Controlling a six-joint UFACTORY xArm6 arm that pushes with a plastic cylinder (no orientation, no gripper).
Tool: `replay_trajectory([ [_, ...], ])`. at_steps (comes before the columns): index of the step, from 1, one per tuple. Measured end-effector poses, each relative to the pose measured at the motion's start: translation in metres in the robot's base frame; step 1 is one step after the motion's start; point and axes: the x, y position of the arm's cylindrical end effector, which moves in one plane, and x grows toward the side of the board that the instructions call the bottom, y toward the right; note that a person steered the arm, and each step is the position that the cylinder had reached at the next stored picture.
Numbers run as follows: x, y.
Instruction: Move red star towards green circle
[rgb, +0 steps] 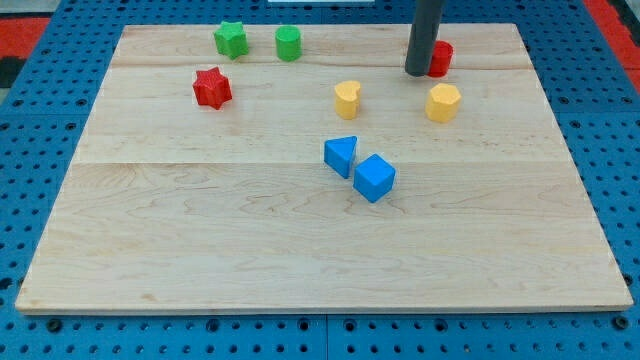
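Observation:
The red star (212, 87) lies at the upper left of the wooden board (320, 250). The green circle (288, 43) sits near the board's top edge, up and to the right of the star. My tip (419, 72) is at the upper right, far to the right of the star, touching or just left of a red block (441, 58) that the rod partly hides.
A green star (231, 39) sits left of the green circle. A yellow heart (347, 99) and a yellow hexagon (443, 102) lie in the upper middle and right. A blue triangle (341, 156) and a blue cube (374, 178) sit at the centre.

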Motion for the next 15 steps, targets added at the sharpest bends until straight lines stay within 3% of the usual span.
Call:
replay_trajectory([
  [2, -0.007, 0.036],
  [4, -0.011, 0.020],
  [6, 0.008, -0.160],
  [8, 0.087, -0.274],
  [9, 0.073, -0.339],
  [10, 0.070, -0.322],
  [12, 0.024, -0.285],
  [15, -0.013, -0.177],
])
